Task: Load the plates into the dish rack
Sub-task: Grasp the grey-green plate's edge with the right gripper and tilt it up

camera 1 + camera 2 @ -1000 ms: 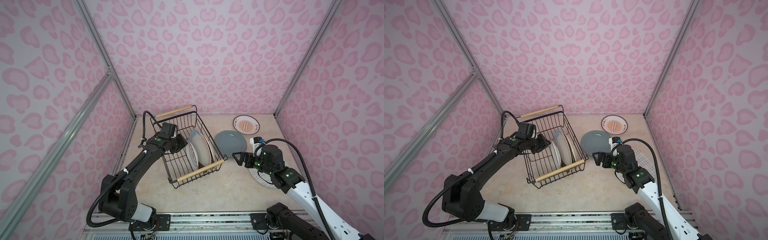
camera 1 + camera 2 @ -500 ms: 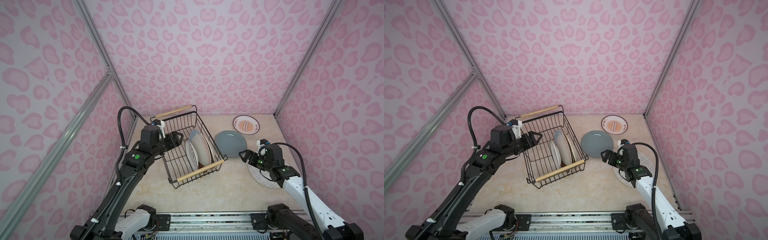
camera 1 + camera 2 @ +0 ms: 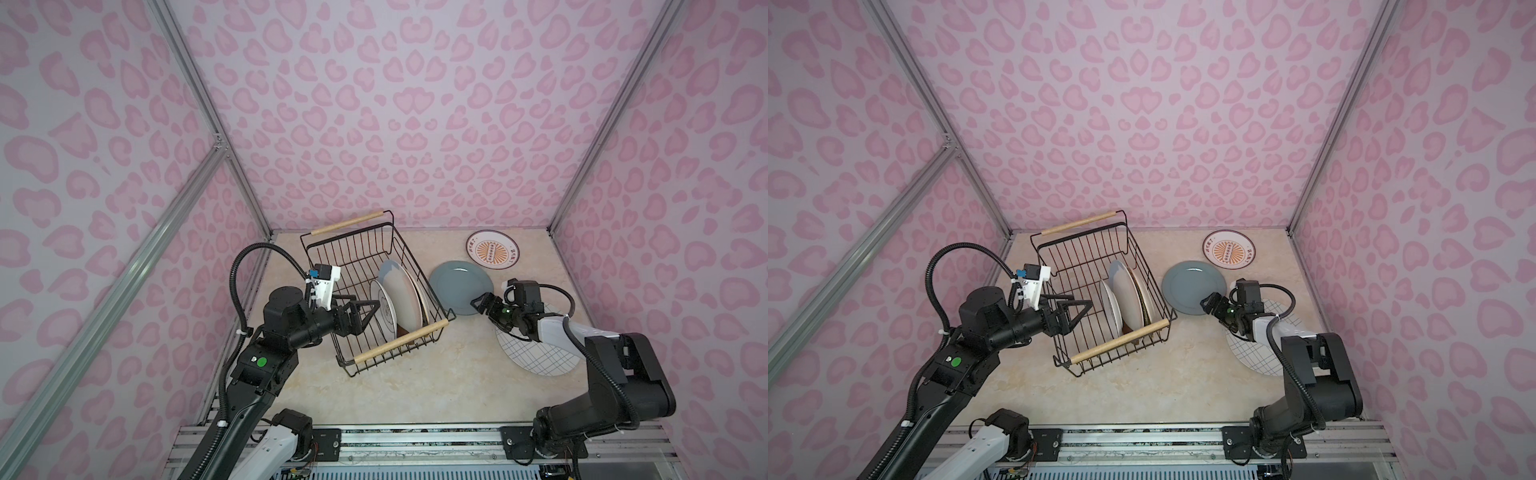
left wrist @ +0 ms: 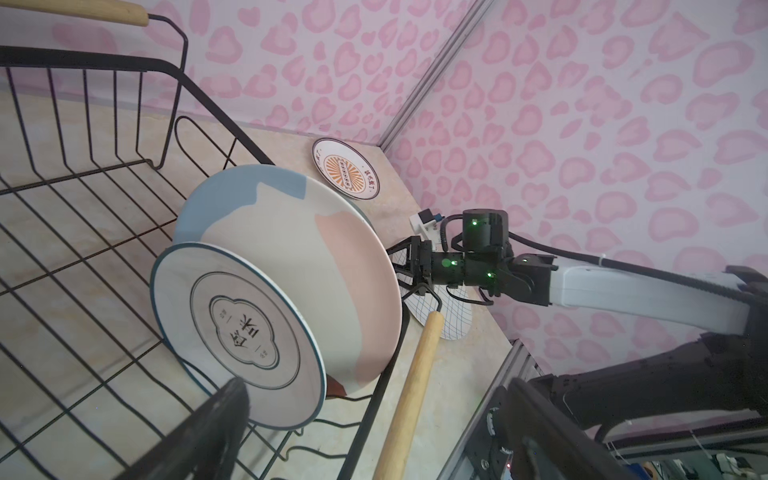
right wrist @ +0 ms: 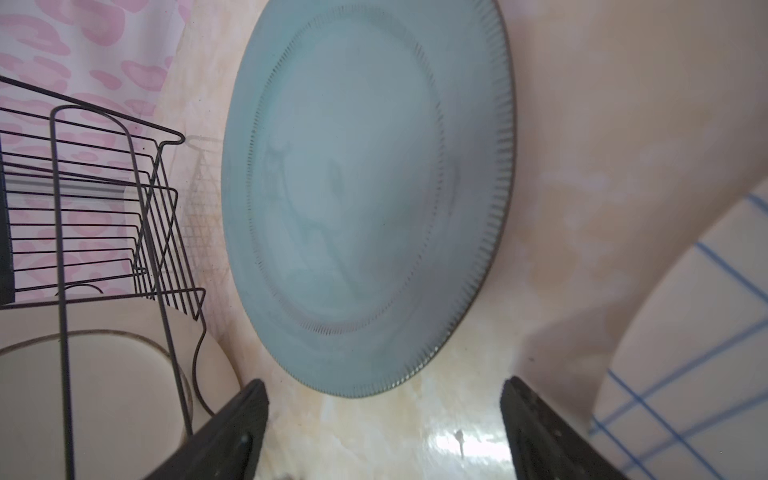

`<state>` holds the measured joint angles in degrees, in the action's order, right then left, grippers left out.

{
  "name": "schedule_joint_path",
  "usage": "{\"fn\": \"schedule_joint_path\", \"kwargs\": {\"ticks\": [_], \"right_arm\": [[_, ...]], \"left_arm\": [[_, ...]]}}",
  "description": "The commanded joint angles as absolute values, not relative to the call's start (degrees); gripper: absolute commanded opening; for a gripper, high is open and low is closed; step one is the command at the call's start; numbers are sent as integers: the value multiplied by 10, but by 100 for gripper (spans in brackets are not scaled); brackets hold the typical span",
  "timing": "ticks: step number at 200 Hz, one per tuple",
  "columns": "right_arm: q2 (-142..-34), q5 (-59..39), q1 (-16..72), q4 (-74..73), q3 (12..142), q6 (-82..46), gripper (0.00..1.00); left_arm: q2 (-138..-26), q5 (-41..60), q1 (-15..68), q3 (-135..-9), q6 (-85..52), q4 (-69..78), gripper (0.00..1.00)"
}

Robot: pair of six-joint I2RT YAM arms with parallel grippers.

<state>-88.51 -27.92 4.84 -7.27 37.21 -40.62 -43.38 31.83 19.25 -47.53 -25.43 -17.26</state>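
While left hand (image 3: 367, 316) gapes | right hand (image 3: 479, 306) faces grey-blue plate (image 3: 456, 286)

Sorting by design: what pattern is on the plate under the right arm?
Plate: white with blue grid lines, clearest in the right wrist view.

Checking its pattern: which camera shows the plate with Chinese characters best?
The left wrist view: the plate with Chinese characters faces the camera, standing in the dish rack. In both top views it is sharply foreshortened; the right wrist view misses its pattern.

top views: high, front, whole cell | wrist views: close, low | all share: dish rack (image 3: 401, 341)
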Motion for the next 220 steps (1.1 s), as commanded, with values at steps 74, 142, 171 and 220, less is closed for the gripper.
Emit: {"fn": "schedule_joint_path", "kwargs": {"ticks": [74,142,171,220], "right_arm": [[-1013,-310,30,-286,374,-499,82],[-1110,-332,22,-408,361,-546,65],[-1149,-340,21,-405,375,-542,56],[-1179,-344,23,-396,391,-541,46]], "left_arm": [[-414,352,197,-415,-225,-65,99],[-397,327,198,-410,-221,-70,99],[-395,320,197,-411,-220,-72,99],[-389,310,197,-411,-219,-72,99]]}}
